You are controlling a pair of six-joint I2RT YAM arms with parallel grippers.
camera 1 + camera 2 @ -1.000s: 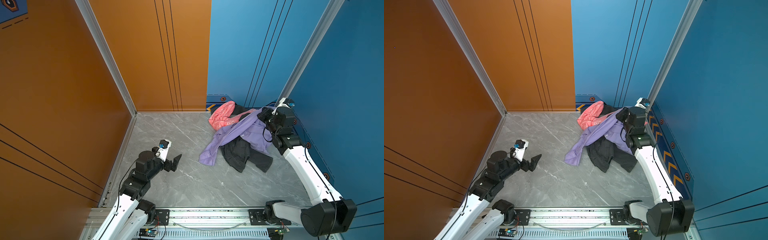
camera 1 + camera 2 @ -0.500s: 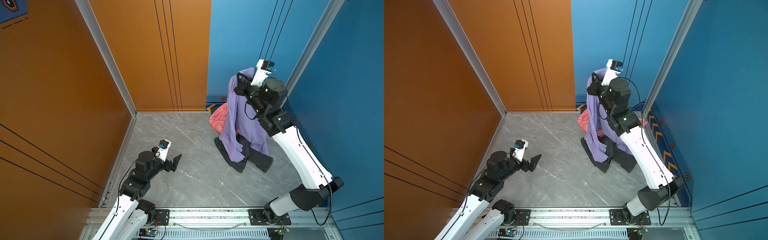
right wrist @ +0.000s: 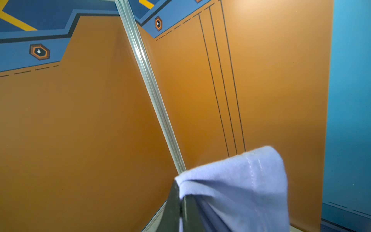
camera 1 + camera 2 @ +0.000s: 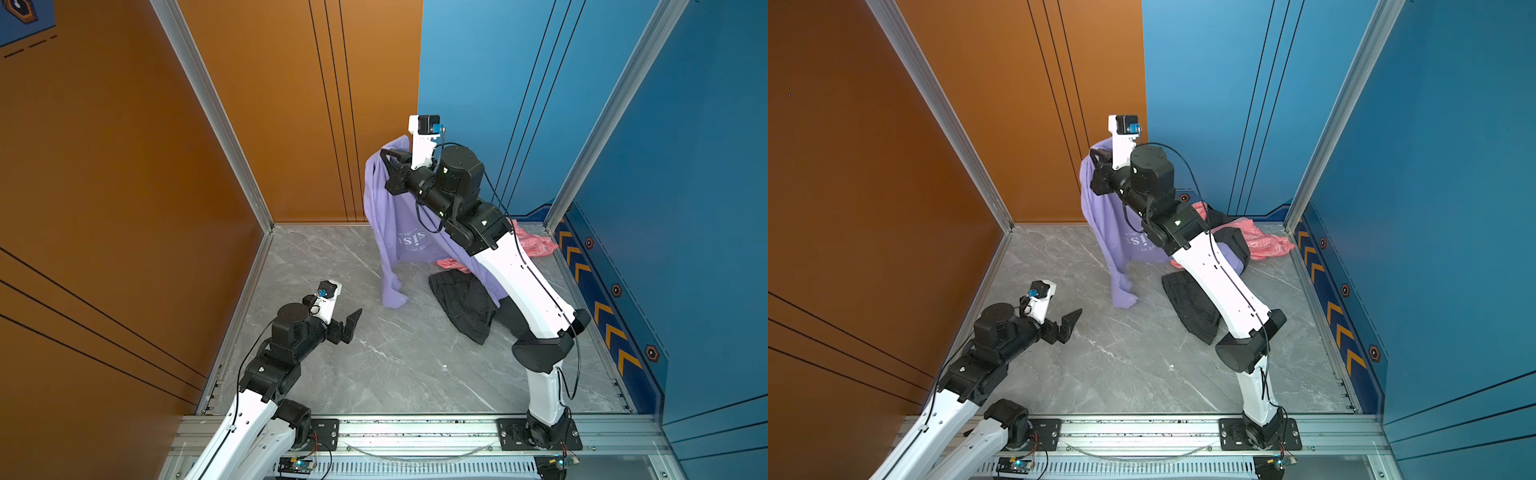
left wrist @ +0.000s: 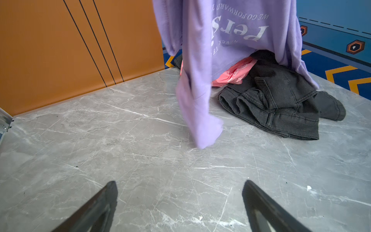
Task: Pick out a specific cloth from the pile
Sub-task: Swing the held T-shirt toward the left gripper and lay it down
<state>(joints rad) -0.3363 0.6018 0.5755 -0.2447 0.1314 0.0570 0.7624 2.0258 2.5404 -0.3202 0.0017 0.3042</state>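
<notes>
We have the right hand [image 3: 180, 191] clenched on a hemmed fold of the cloth [image 4: 386, 216] — soft lavender jersey, white print, hanging high at centre-far. Risk: its right tail drapes the stiff dark denim [image 5: 277, 104] of the pile [image 4: 536, 245] and may drag it; the small pinch could slip. Left hand [image 5: 178, 200] released, idle near-left over the marbled surface [image 4: 374, 374].

A second ago my right gripper [image 4: 384, 154] sits low at the pile [image 5: 281, 96]. Now it is high above the table and nearer the middle, clamped on the lavender T-shirt [image 4: 388, 224]. The shirt, earlier spread across the heap, now hangs lengthwise with its lettering showing, and the dark jeans [image 4: 465, 303] and pink garment [image 4: 536, 246] lie uncovered.
</notes>
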